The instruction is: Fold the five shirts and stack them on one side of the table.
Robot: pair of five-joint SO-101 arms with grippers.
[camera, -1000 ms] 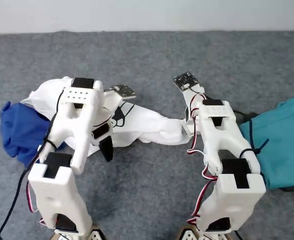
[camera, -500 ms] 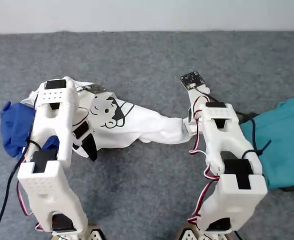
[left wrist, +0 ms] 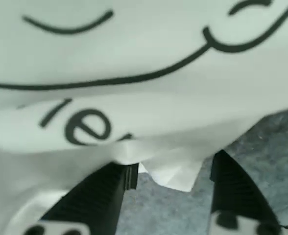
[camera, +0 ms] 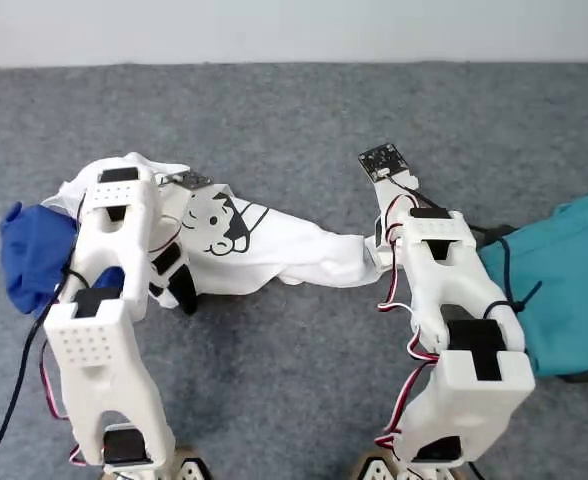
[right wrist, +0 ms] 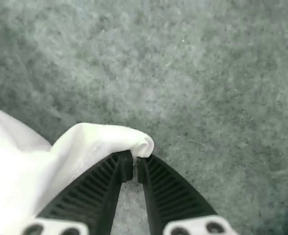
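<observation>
A white shirt [camera: 274,250] with a black cartoon print lies crumpled and stretched across the middle of the grey table. My left gripper [camera: 177,288] is at its near left edge. In the left wrist view this gripper [left wrist: 176,183] is open, with the shirt's hem [left wrist: 168,171] hanging between the two fingers. My right gripper [camera: 374,250] is at the shirt's right end. The right wrist view has it [right wrist: 134,169] shut on a rolled fold of white fabric [right wrist: 109,139], just above the table.
A blue shirt [camera: 32,255] lies bunched at the left, partly under the white one. A teal shirt [camera: 564,280] lies at the right edge beside the right arm. Bare grey table [camera: 294,370] stretches between the two arm bases and at the back.
My left arm has swung left and drawn back, uncovering the cartoon print. The white shirt's left part has shifted a little. The right arm has barely moved.
</observation>
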